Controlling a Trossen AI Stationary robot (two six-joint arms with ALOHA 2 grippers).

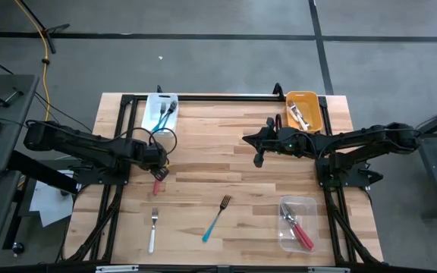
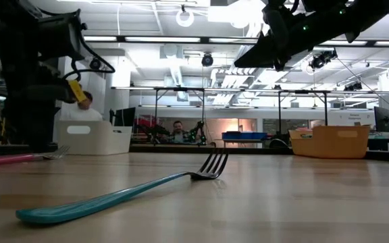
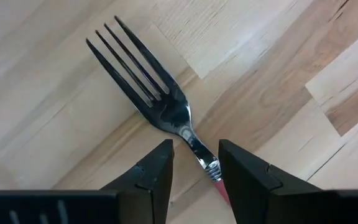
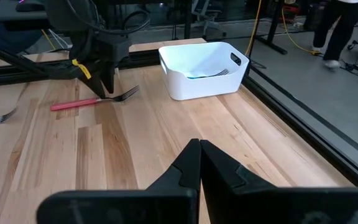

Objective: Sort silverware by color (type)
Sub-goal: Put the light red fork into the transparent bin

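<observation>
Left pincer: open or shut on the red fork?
Open. The left pincer straddles the red fork at its neck on the table, with gaps showing either side.

Three loose forks, one red (image 1: 157,184), one white (image 1: 152,230), one teal (image 1: 215,219); three bins (image 1: 160,111).

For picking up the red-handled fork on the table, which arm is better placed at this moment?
Left. The left gripper is open right over the red-handled fork, its fingers either side of the fork's neck. The right gripper is shut and sits mid-table near the orange bin, well away from that fork.
</observation>
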